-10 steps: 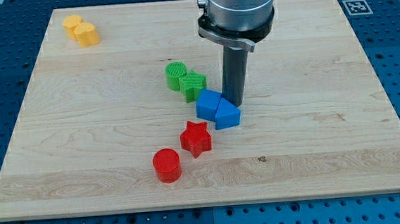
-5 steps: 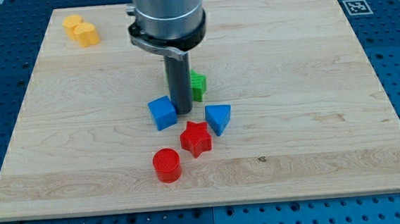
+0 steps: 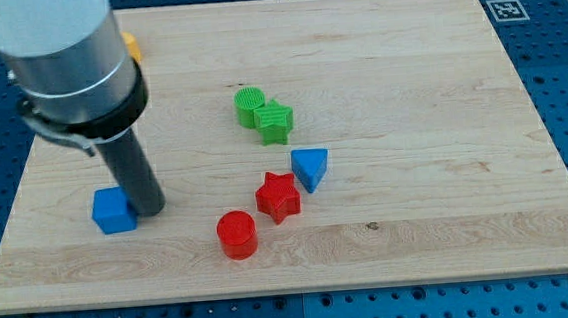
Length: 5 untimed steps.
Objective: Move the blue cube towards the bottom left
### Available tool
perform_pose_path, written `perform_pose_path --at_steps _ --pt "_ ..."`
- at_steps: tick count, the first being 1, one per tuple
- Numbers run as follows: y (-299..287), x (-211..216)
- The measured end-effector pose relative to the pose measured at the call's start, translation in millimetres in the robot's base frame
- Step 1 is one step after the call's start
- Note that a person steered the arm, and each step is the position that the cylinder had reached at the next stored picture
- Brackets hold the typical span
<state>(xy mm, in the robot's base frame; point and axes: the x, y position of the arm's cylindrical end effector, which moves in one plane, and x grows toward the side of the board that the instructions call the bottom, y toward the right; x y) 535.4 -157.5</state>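
The blue cube (image 3: 113,210) lies on the wooden board (image 3: 412,120) near its lower left part. My tip (image 3: 148,210) stands right against the cube's right side. The dark rod rises from there into the arm's grey body at the view's top left. A blue triangular block (image 3: 310,167) lies alone near the board's middle.
A red star (image 3: 278,196) and a red cylinder (image 3: 237,233) lie right of my tip. A green cylinder (image 3: 250,105) and a green star (image 3: 274,121) touch each other above them. A yellow block (image 3: 131,44) shows partly behind the arm at the top left.
My tip has swept left and downward across the board, pushing the blue cube away from the blue triangular block to the lower left. The green blocks show again.
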Motion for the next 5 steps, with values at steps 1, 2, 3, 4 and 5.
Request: perform_pose_path --at_steps 1,2,3,4,5 --pt "-21.2 13.3" --pt "-41.4 26.2" --pt "-60.5 38.4" --pt "-76.6 50.3" --pt "-40.6 35.7"
